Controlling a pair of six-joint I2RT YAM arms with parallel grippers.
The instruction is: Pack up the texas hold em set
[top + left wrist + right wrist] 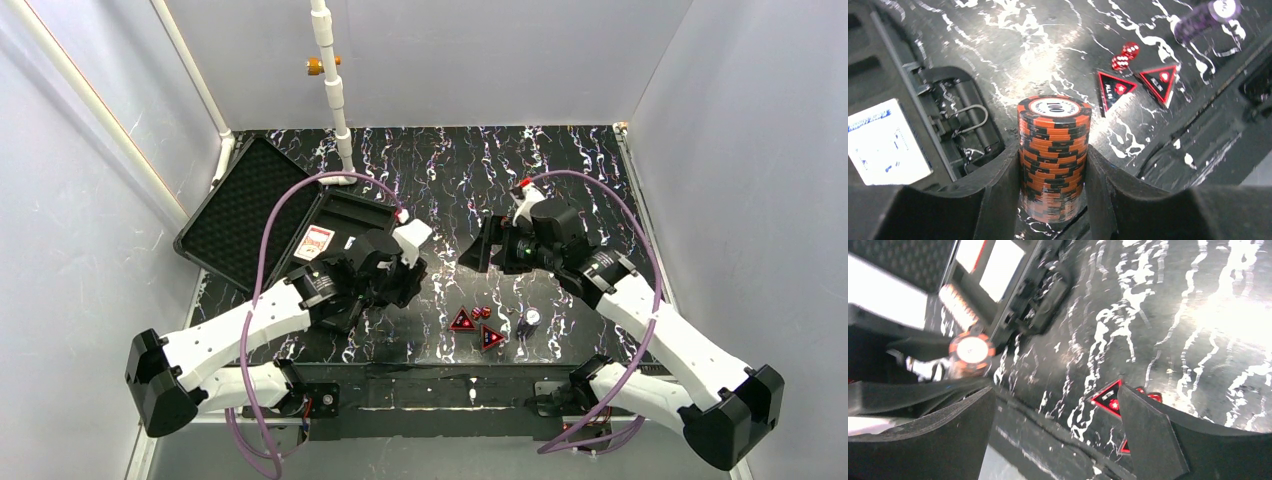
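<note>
My left gripper (1054, 190) is shut on an upright orange-and-black chip stack (1054, 135) just right of the open black case (330, 225). I cannot tell whether the stack touches the table. The stack also shows in the right wrist view (970, 351). The case holds a red deck (316, 241) and a blue-and-white deck (883, 142); its handle (965, 120) faces the stack. Two red triangles (461, 320) (491, 337), two red dice (1125, 55) and a purple chip stack (527, 320) lie at the front centre. My right gripper (482, 245) is open and empty above the table.
The case lid (240, 205) with its foam lining leans open against the left wall. A white pipe (335, 95) stands at the back. White walls close in the marbled black table (560, 170) on three sides. A black bar (440, 385) runs along the near edge.
</note>
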